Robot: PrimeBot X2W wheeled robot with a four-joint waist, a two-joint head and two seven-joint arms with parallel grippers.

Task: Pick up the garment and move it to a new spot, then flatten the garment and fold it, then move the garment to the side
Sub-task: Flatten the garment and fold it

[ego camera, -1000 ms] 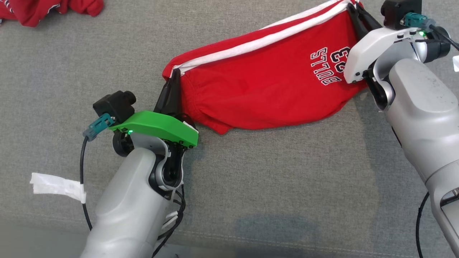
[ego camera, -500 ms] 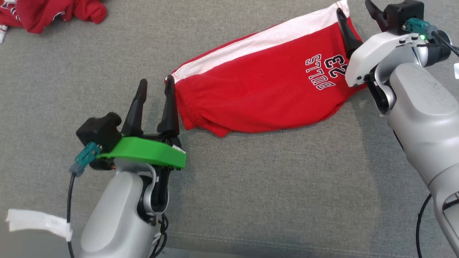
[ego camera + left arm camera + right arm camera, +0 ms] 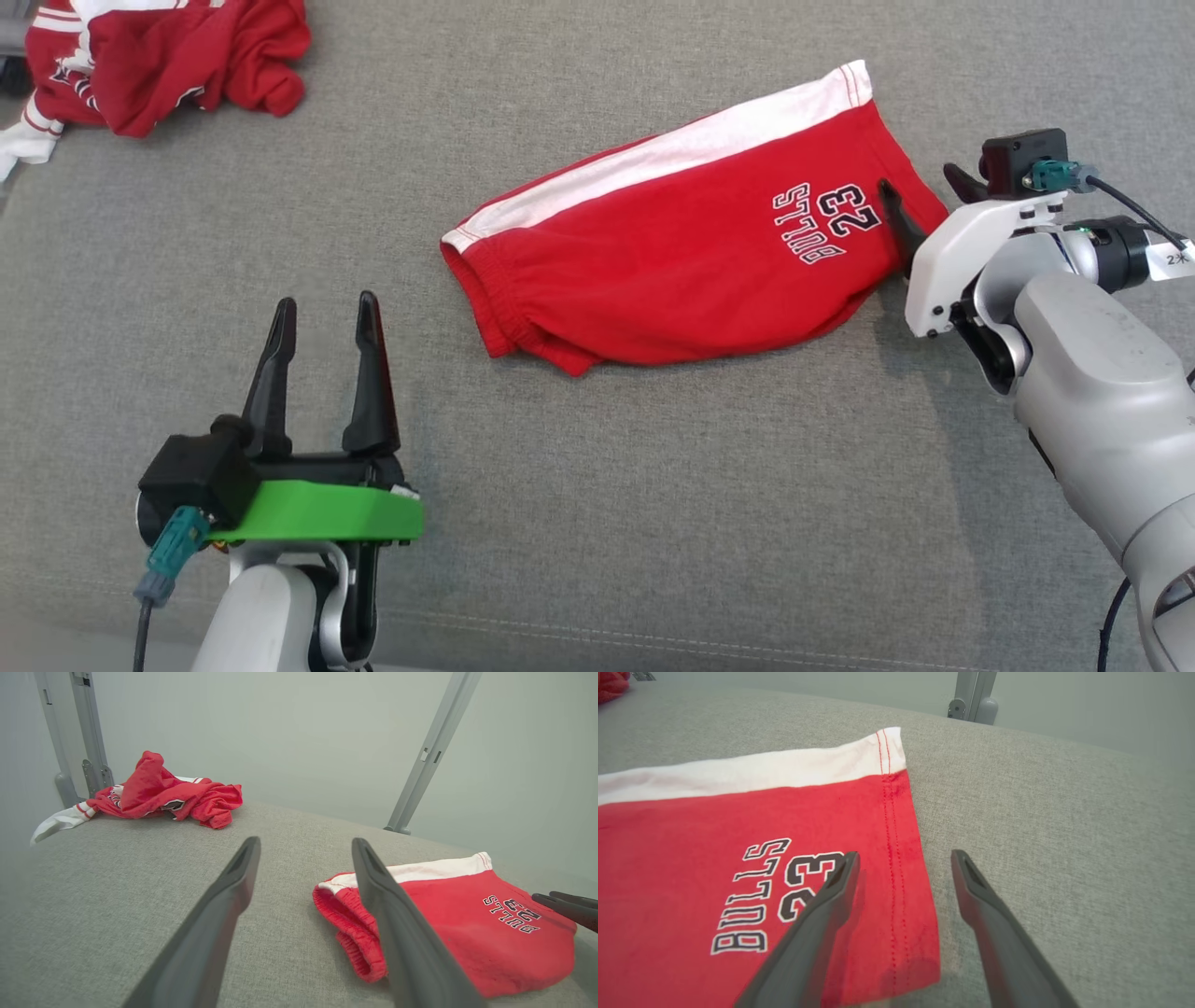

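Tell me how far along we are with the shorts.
Done: the red shorts lie flat, apparently folded in half, on the grey surface. In hand: nothing; the left claw stands open, apart from the waistband, the right claw open over the hem. Left: possibly another fold, then moving the shorts aside.

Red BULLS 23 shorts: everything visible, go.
The red shorts lie flat and diagonal on the grey cloth surface, seemingly folded in half. Soft jersey-like fabric; white stripe along the far edge, gathered waistband at the left end, stitched hem and outlined print at the right. The open right gripper straddles the hem, not gripping.
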